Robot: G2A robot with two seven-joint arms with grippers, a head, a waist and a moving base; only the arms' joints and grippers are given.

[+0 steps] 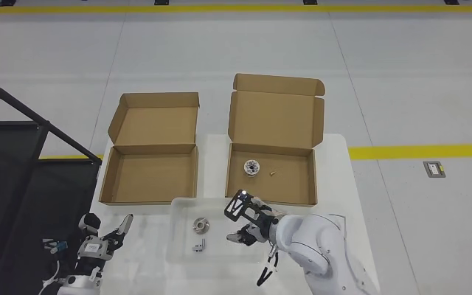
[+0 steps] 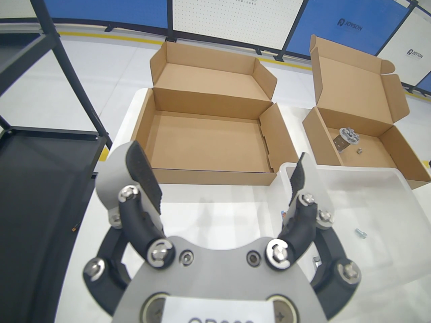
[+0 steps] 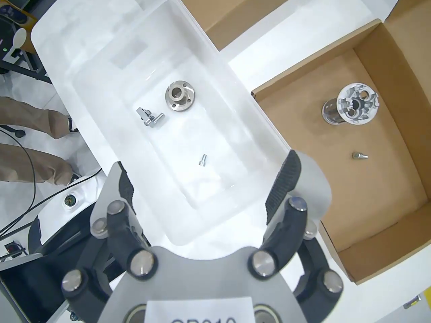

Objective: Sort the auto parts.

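Observation:
A clear plastic tray (image 1: pixel 181 210) sits at the table's front and holds a round metal flange (image 3: pixel 179 95), a small bracket (image 3: pixel 150 117) and a little bolt (image 3: pixel 202 160). My right gripper (image 3: pixel 208 173) hangs open above the tray's right end, nothing between its fingers; the top view shows the right gripper (image 1: pixel 231 225) there too. The right cardboard box (image 1: pixel 295 188) contains a round slotted part (image 1: pixel 253 167) and a small screw (image 1: pixel 272 174). The left cardboard box (image 1: pixel 150 173) is empty. My left gripper (image 2: pixel 218 157) stands open and empty at the front left, short of that box.
Both boxes have their lids standing open at the back. A black metal rack (image 1: pixel 29 169) stands beside the table's left edge. Bare white table (image 1: pixel 333 169) shows to the right of the right box and in front of the left box.

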